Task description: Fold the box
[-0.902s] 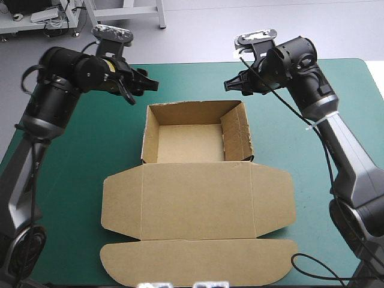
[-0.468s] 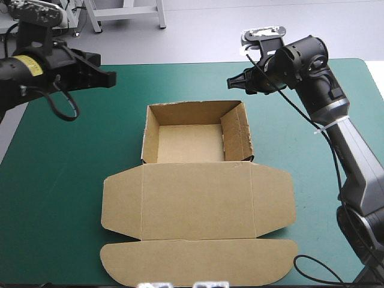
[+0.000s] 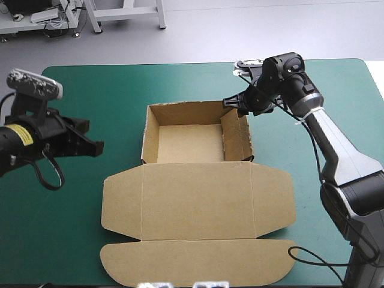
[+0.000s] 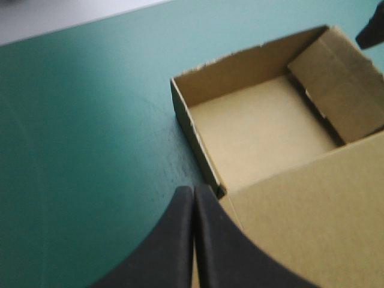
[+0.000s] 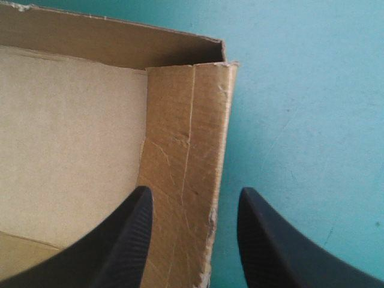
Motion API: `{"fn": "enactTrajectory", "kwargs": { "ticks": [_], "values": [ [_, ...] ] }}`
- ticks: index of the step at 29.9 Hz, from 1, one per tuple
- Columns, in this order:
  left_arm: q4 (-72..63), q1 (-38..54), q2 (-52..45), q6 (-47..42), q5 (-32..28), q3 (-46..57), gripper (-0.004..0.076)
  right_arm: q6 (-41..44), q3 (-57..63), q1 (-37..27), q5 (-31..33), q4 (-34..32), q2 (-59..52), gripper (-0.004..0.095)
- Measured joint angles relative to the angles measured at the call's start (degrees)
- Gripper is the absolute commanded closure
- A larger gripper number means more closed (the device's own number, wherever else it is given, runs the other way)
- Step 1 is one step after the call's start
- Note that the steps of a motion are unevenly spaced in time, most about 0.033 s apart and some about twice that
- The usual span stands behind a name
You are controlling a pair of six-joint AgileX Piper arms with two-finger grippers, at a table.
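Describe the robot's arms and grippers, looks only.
Both arms have bulky black wrist joints. The left arm bears a yellow label; the right arm has silver-grey links. The left gripper and right gripper each have two broad black curved fin-shaped fingers.

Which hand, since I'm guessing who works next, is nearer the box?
Right. The right hand is open at the right wall of the box, a finger on each side; the left hand is shut, well off its left side.

Teal-green table [image 3: 120, 90] on pale grey floor [image 3: 270, 24]; white frame legs [image 3: 161, 15] beyond, perhaps a stand's.
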Motion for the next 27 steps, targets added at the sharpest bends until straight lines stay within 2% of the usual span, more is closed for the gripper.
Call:
{"fn": "enactTrajectory", "kwargs": {
  "ticks": [6,8,10,14,15,23,27],
  "values": [
    [0.0,0.0,-7.49,0.0,-0.04,14.74,0.0733,-0.43,0.0,0.0,-0.19,0.8,3.96,0.0496],
    [0.0,0.0,-9.89,0.0,-0.06,18.48,0.0733,-0.43,0.0,0.0,-0.33,1.26,5.29,0.0538],
    [0.0,0.0,-11.87,0.0,-0.06,21.65,0.0733,-0.45,0.0,0.0,-0.33,2.0,6.61,0.062],
    [0.0,0.0,-15.61,-0.85,-0.06,26.67,0.0733,-1.14,0.0,-0.05,-0.59,3.39,8.63,0.0888],
    [0.0,0.0,-16.44,-1.26,-0.11,27.56,0.0733,-1.31,0.0,-0.05,-0.71,3.47,8.93,0.0925],
    [0.0,0.0,-20.52,-2.64,-0.11,30.35,0.0733,-1.52,0.0,-0.05,-1.01,3.68,8.89,0.0925],
    [0.0,0.0,-21.25,-2.71,-0.11,30.42,0.0733,-1.63,0.1,-0.05,-0.78,1.4,7.05,0.0926]
  ]
}}
